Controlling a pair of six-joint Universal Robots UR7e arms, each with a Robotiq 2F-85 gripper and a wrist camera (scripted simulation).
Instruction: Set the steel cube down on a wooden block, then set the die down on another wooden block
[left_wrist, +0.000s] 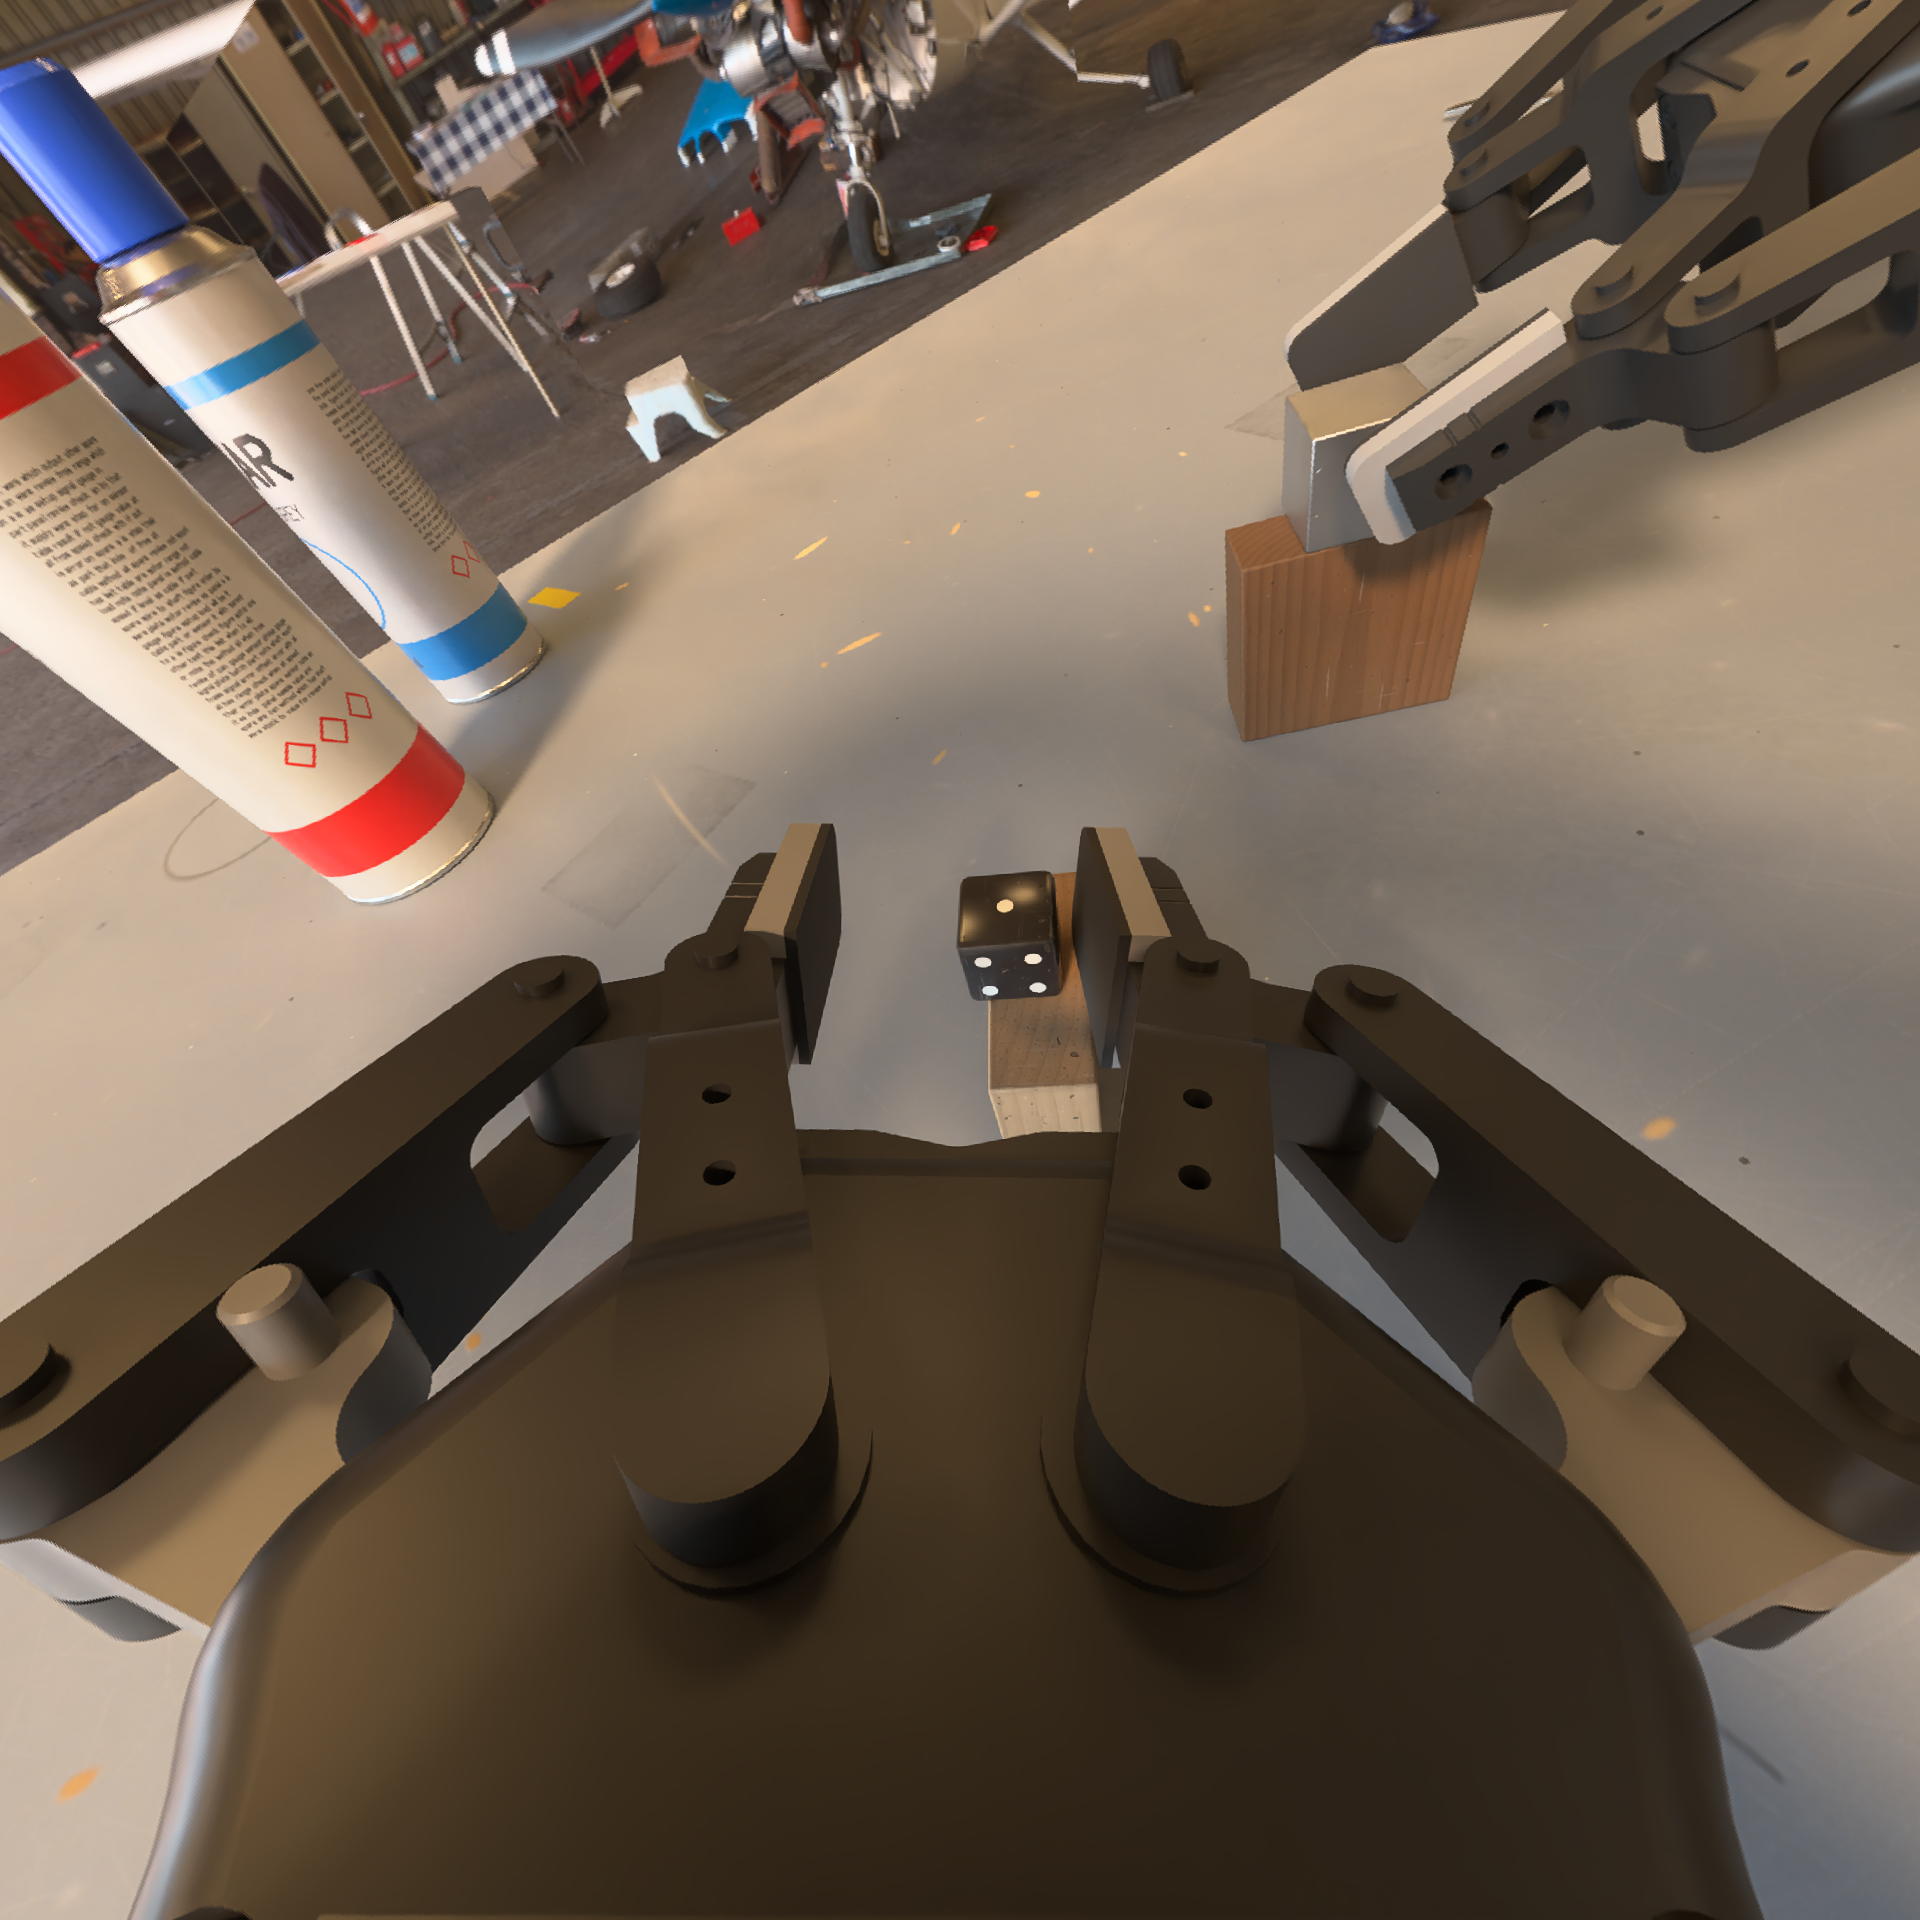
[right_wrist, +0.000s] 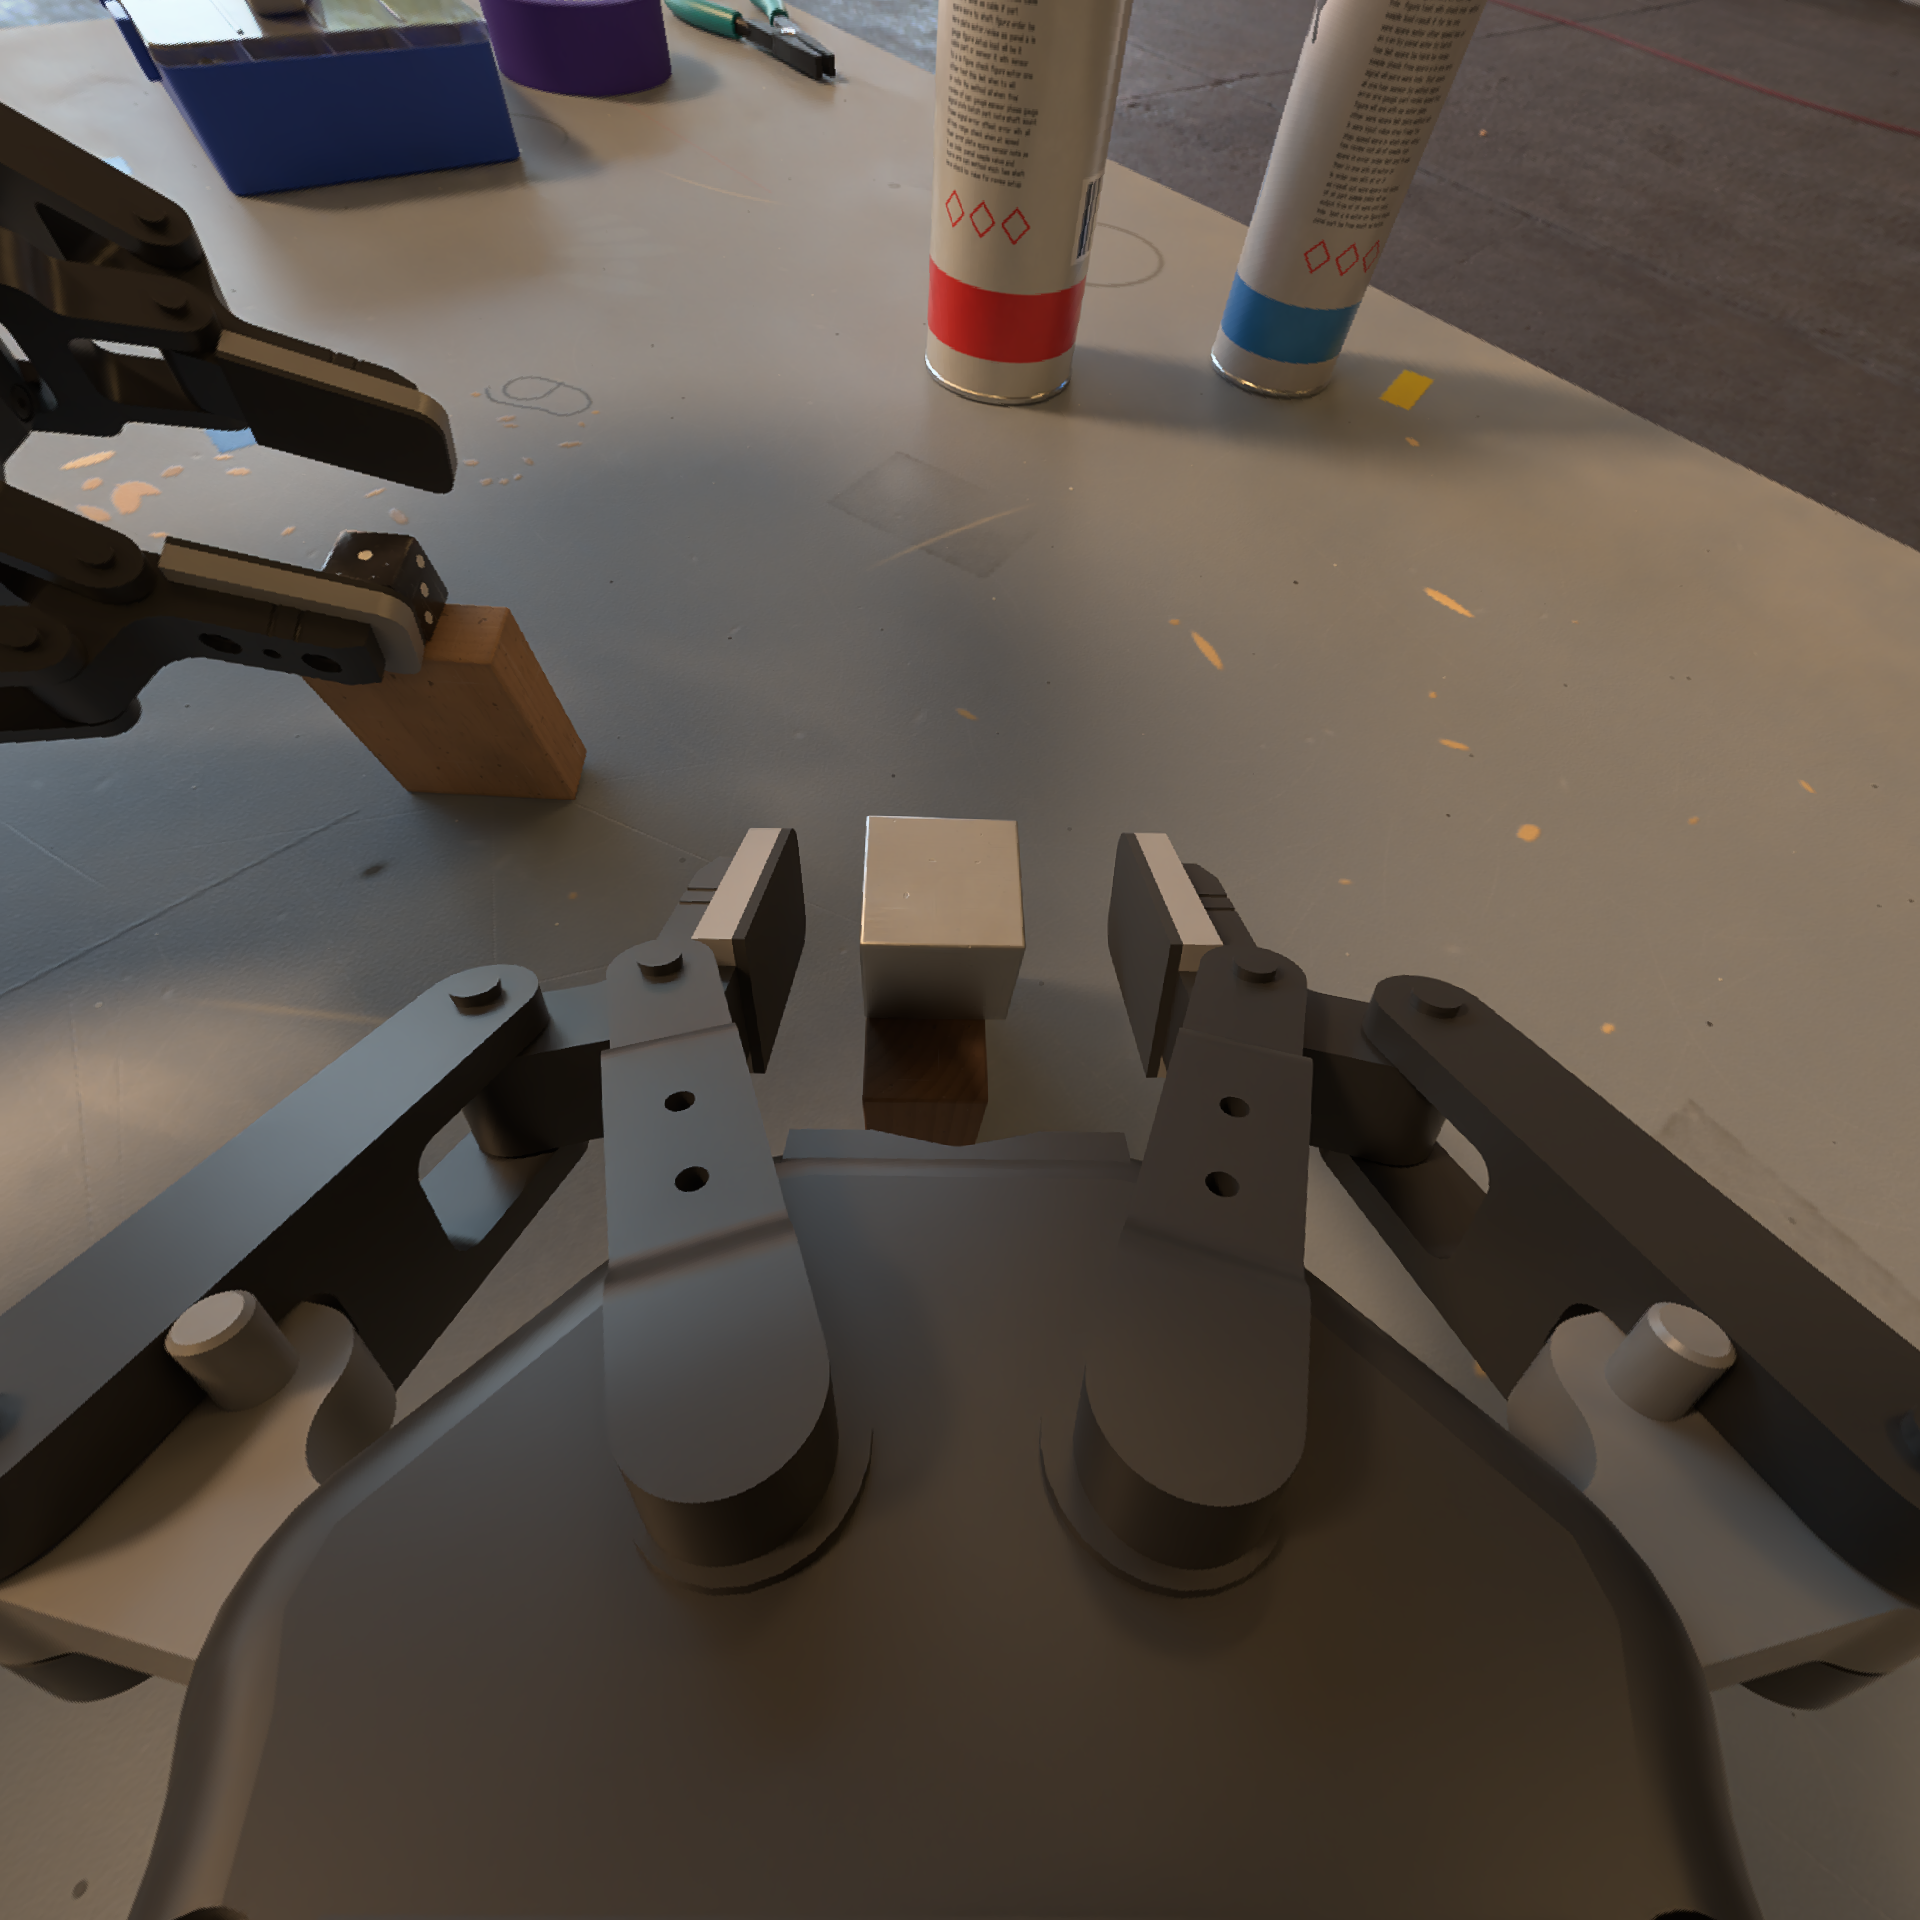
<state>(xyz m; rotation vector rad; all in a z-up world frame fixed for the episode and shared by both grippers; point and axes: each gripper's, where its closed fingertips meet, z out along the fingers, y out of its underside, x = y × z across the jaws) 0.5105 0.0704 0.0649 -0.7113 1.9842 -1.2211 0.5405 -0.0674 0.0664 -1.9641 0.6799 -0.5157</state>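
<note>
Left claw (left_wrist: 956, 914), die (left_wrist: 1008, 935), printed spray cans (left_wrist: 312, 468)

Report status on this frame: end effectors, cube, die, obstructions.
Both end effectors, left and right, open. Steel cube on dark wooden block. Die on light wooden block. No obstructions.
</note>
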